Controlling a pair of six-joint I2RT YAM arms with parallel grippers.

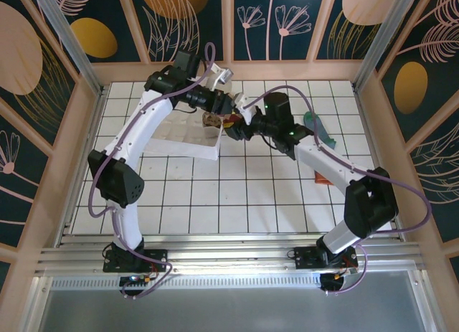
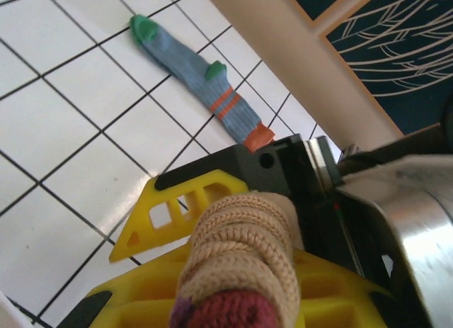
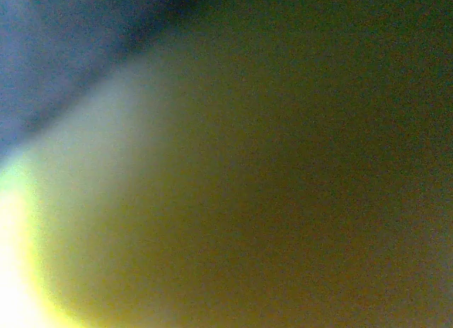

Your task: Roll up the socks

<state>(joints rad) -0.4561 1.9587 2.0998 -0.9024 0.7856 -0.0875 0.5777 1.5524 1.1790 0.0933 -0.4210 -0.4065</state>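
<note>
Left gripper (image 1: 214, 117) and right gripper (image 1: 235, 125) meeting nose to nose over the far middle of the tiled table (image 1: 179, 203). The left gripper is closed on the beige sock (image 2: 241, 250). In the left wrist view the ribbed, rolled fabric stands between the yellow fingers (image 2: 152, 218), with a dark red and purple band at its lower end. A black housing and a silver body sit just behind the roll. From above, the roll is held off the table between the two gripper tips, over the far right corner of an open white box (image 1: 193, 142) that stands on the tiles.

Whether the right gripper's jaws are apart or together cannot be told — its wrist view is a yellow-green blur, and the top view is too coarse.

The blue-grey sock (image 2: 195, 76) lies unrolled and flat, well apart from the grippers, partly under the right forearm. It has a green toe and heel, orange stripes and an orange cuff, and runs alongside the wooden rail (image 2: 283, 44). An orange-red scrap (image 1: 320, 178) shows beside the right forearm — the cuff of this sock.
</note>
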